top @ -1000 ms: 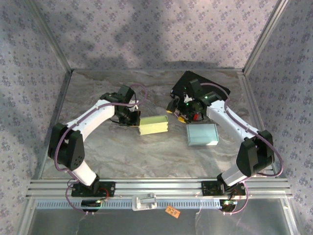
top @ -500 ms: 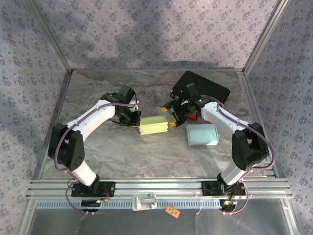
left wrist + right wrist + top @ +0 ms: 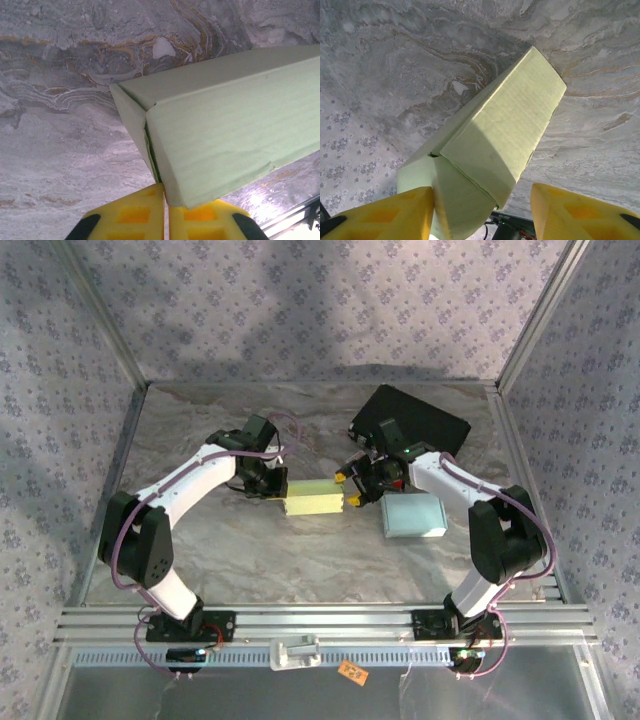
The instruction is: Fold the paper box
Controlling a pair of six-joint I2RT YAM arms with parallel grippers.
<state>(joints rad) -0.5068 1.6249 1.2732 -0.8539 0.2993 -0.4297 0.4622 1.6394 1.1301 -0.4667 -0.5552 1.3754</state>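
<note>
Marbled grey tabletop point(image 3: 300, 560) leaves you open room toward the arms. Your pale green folded paper box point(image 3: 315, 498) lies mid-table, with a pale blue box point(image 3: 414, 515) near its right end. The right gripper point(image 3: 480, 197) stands apart astride that end, and the left gripper point(image 3: 165, 200) is pressed together at the left corner.

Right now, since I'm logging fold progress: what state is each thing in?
Pale green paper box: folded into shape, lying flat.
Left gripper: shut on its end.
Right gripper: open, straddling the other end.
Pale blue flat box: lying flat, untouched.
</note>
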